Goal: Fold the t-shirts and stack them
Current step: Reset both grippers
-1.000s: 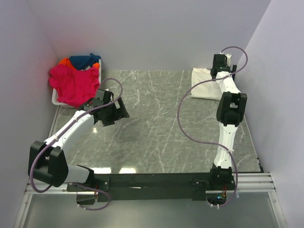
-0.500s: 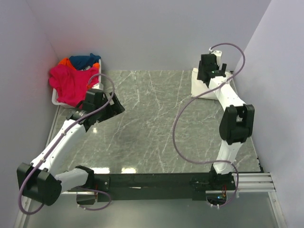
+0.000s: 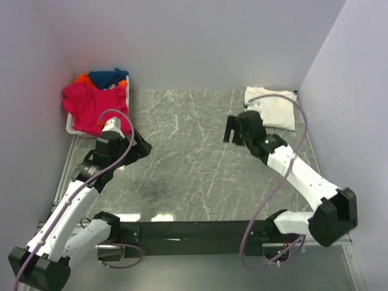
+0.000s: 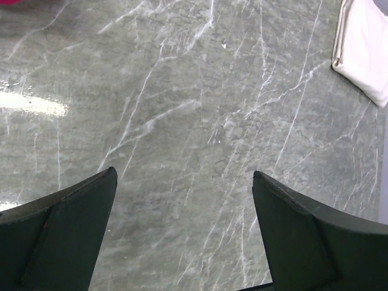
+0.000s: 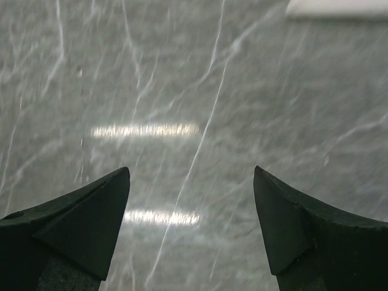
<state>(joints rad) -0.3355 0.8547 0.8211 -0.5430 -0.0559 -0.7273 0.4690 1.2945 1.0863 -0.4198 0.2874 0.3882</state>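
Both jaws stand spread wide, pinching nothing; my right gripper [image 3: 233,130] has swung clear of the folded cream t-shirt [image 3: 273,109], now beyond its right jaw; my left gripper [image 3: 143,147] has drawn back, pink t-shirt [image 3: 91,109] heaped far-left of it; probably one done, next pick due.

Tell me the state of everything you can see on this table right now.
Cream t-shirt: folded, lying flat at the far right.
Pink t-shirt: unfolded, draped over the basket.
Blue t-shirt: crumpled in the basket.
Orange t-shirt: crumpled in the basket.
Basket: filled with clothes.
Left fingers: open, empty.
Right fingers: open, empty.
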